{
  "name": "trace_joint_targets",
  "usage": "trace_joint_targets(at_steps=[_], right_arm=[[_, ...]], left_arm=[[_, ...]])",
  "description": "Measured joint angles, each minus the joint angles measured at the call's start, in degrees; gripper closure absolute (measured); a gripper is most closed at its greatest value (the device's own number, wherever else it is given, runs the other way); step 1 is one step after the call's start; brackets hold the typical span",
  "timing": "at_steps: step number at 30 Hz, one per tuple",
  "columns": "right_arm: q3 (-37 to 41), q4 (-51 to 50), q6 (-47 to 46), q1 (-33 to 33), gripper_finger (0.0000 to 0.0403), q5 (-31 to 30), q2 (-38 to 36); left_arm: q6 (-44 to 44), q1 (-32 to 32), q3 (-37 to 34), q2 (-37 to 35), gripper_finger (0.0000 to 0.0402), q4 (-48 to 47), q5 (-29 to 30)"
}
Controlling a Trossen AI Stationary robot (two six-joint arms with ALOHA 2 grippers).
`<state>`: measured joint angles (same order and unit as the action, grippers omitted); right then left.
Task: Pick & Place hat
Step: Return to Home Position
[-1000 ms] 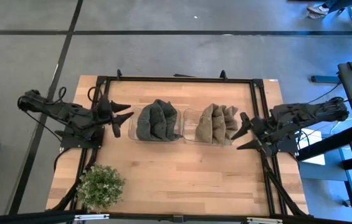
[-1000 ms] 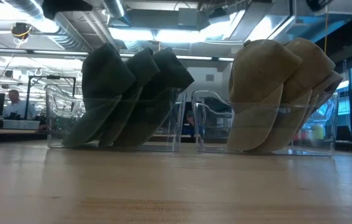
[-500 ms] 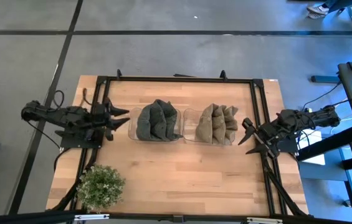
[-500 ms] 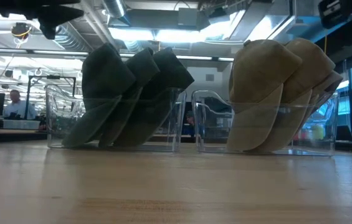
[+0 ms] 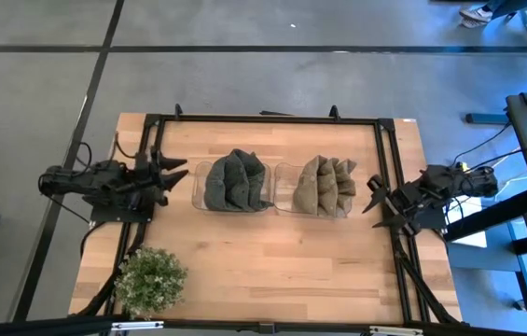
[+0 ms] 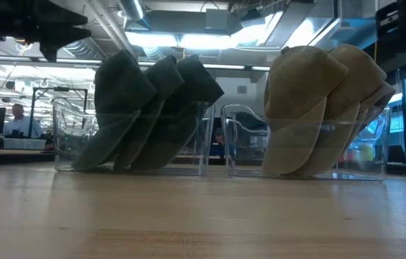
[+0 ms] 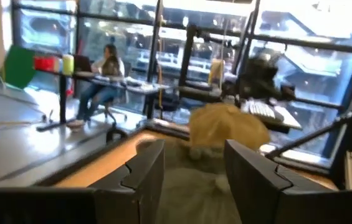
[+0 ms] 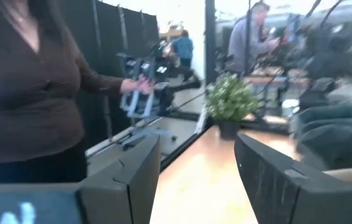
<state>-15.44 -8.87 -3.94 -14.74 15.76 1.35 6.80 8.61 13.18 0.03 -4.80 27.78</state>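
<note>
Two bins: the left clear bin and the right clear bin stand side by side in the middle of the table, close to touching.
Dark caps: three, stood on edge inside the left clear bin and leaning on one another, with crowns above its rim.
Brown caps: several, packed the same way inside the right clear bin.
Left gripper: at the table's left edge, near the left clear bin, fingers apart and holding nothing.
Right gripper: at the table's right edge, near the right clear bin, fingers spread and empty.
Handling: the caps are probably light, soft cloth. A crown would likely cave in under a pinch, while the brim looks stiffer.
Where to hold: the brim, or a fold at the top of the crown, seems the surest grip.
Stage: no cap lies loose on the table, so the sorting looks finished.
Also there: a potted plant at the near left corner.
</note>
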Motion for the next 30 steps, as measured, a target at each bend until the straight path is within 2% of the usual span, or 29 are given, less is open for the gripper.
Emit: trace_joint_targets(at_steps=[4,12,17,24,28,30], right_arm=[[0.33,-0.74,1.93,1.32,0.0197,-1.14,-1.24],[1.95,0.59,-2.56,2.53,0.0197,-0.80,-1.21],[1.94,3.15,0.63,2.53,0.0197,-0.78,-1.21],[2.05,3.88,-0.25,2.53,0.0197,-0.69,-1.19],[6.42,7.81,1.19,2.53,0.0197,-0.54,-1.19],[10.24,13.29,-0.34,2.53,0.0197,-0.54,-1.14]], left_arm=[[3.05,-2.70,-1.67,0.02,0.0240,0.68,-4.38],[8.38,-7.97,-7.66,0.00,0.0242,0.57,-10.59],[10.06,-10.75,-11.01,-0.04,0.0244,3.32,-15.62],[8.73,-14.86,-11.99,-0.04,0.0243,4.70,-21.77],[8.04,-17.23,-11.99,-0.04,0.0240,4.55,-22.57],[8.05,-18.25,-11.99,-0.04,0.0240,4.50,-23.01]])
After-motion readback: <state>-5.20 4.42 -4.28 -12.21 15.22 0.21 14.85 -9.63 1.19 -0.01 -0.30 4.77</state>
